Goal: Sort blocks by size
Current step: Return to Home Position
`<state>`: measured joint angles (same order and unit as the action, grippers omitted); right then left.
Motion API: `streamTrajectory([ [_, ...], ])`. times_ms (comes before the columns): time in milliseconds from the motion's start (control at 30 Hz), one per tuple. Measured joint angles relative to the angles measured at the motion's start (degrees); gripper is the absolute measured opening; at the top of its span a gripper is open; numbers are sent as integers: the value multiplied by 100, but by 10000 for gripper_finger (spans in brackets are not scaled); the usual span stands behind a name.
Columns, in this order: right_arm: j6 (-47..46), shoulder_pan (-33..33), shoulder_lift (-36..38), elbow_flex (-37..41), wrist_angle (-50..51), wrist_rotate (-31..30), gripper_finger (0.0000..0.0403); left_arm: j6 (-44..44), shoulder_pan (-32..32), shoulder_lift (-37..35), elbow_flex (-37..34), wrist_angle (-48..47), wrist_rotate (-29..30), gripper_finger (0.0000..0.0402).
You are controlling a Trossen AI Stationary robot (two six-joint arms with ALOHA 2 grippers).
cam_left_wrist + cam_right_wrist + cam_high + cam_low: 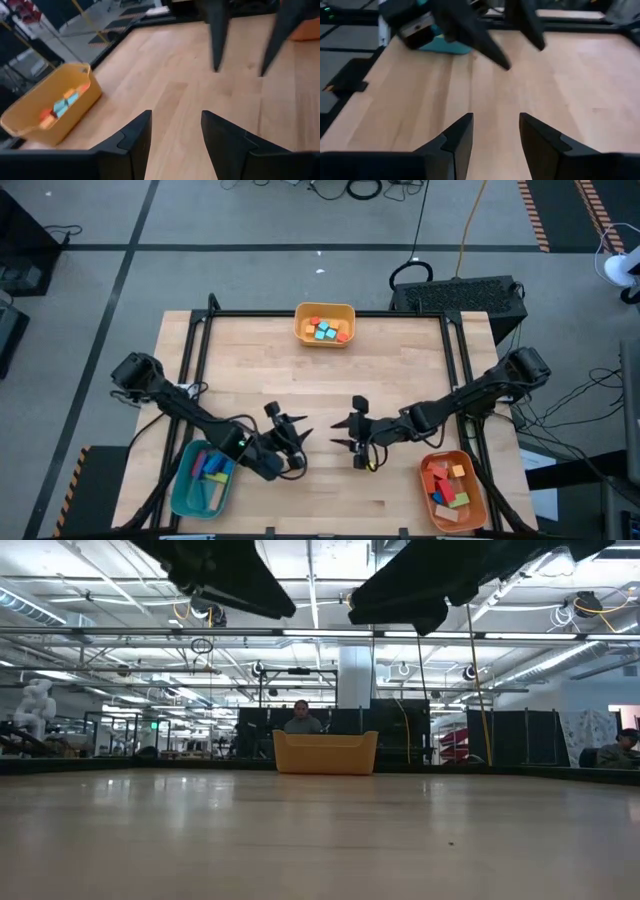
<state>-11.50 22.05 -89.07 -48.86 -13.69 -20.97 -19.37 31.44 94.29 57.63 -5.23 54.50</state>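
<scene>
Blocks [324,330] all lay inside three trays at the edges of the counter [320,385].

Yellow tray [325,310], far edge, centre: held the small cubes, blue, orange and red, jumbled together. These had no long axis to read.

Teal tray [185,492], near left corner: held the longer pieces, with blue, green, purple and yellow among them. Their long axes ran mostly near-to-far along the tray's length, and a few were slanted. I could not count them.

Orange tray [476,495], near right corner: held mid-length pieces, mostly red, with yellow, green and tan. They were heaped at mixed angles, and which way each pointed could not be made out.

Left hand [288,428]: was over the wood just right of the teal tray, near the counter's middle. It pointed right, toward the other hand. Its fingers were spread apart with nothing between them, and its wrist view showed bare wood through the gap.

Right hand [342,432]: was over the wood left of the orange tray, pointing left. It faced the left hand, close to it but not touching. Its fingers were likewise spread and empty.

Low view: both arms showed only as dark shapes at the top, off the wood. The yellow tray stood alone at the far edge, and a person [300,718] sat in the room behind it.
</scene>
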Motion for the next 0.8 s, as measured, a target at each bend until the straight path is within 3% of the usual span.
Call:
streamTrajectory([
  [333,375,287,630,2,430,-297,144,520,252,23,0,373,577,173],
  [800,313,954,1574,2,1972,-2021,144,481,345,23,0,379,766,173],
])
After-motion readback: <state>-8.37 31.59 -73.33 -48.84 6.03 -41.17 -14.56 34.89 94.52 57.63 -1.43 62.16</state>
